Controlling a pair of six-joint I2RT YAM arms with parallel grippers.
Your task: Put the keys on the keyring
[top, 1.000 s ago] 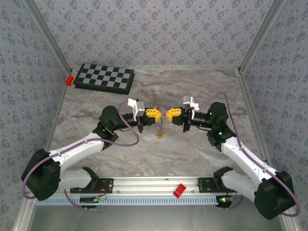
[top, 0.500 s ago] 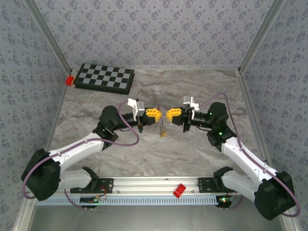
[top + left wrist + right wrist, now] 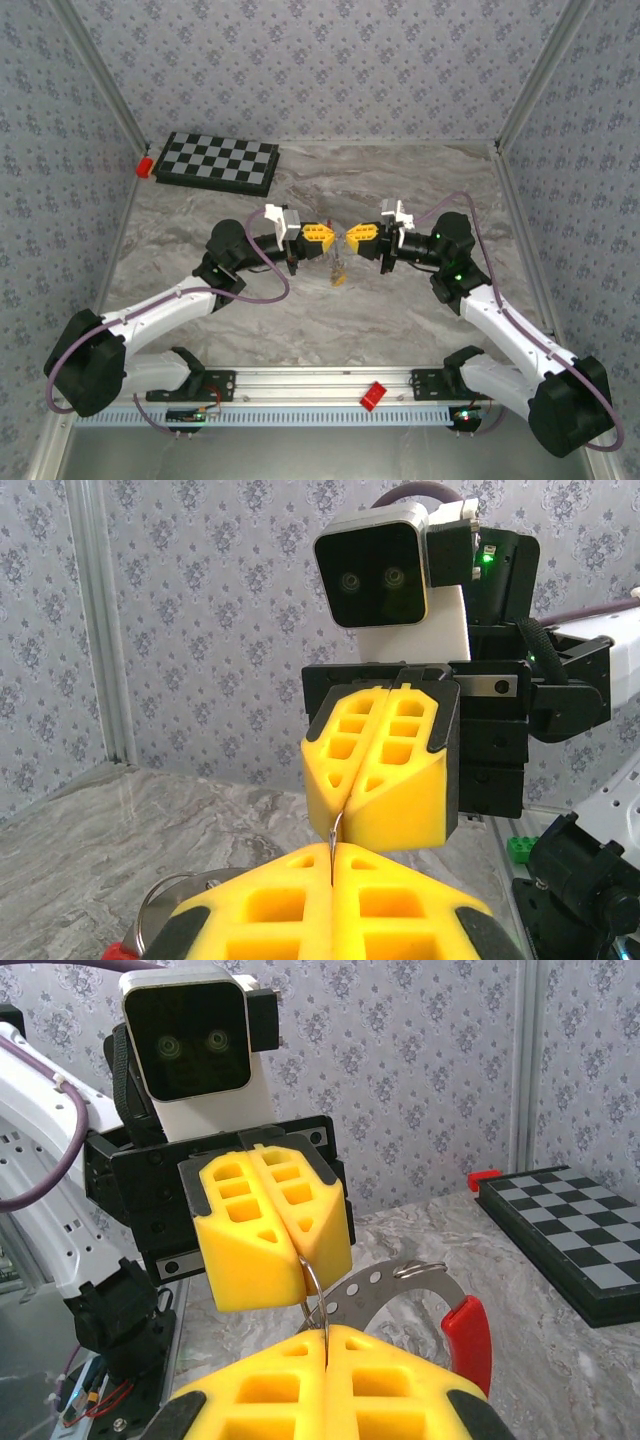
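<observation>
My left gripper [image 3: 330, 236] and right gripper [image 3: 350, 236] meet tip to tip above the middle of the table. Both are shut on the same thin wire ring of the keyring [image 3: 318, 1295]. From that ring hangs a flat grey arc with holes [image 3: 400, 1280], ending in a red sleeve [image 3: 468, 1340]. In the left wrist view the wire [image 3: 336, 828] runs from my left gripper [image 3: 332, 848] into the right gripper's yellow fingers [image 3: 390, 780]. In the top view a small yellow-orange bit [image 3: 337, 281], perhaps one of the keys, dangles beneath the grippers. It is too small to make out.
A folded checkerboard [image 3: 218, 162] lies at the back left with a red block [image 3: 146, 165] beside it. Another red block [image 3: 373, 396] sits on the front rail. A green brick [image 3: 522, 848] shows near the right arm's base. Patterned walls enclose the table.
The piece hanging under the grippers has swung slightly. Both grippers stay shut and in place.
</observation>
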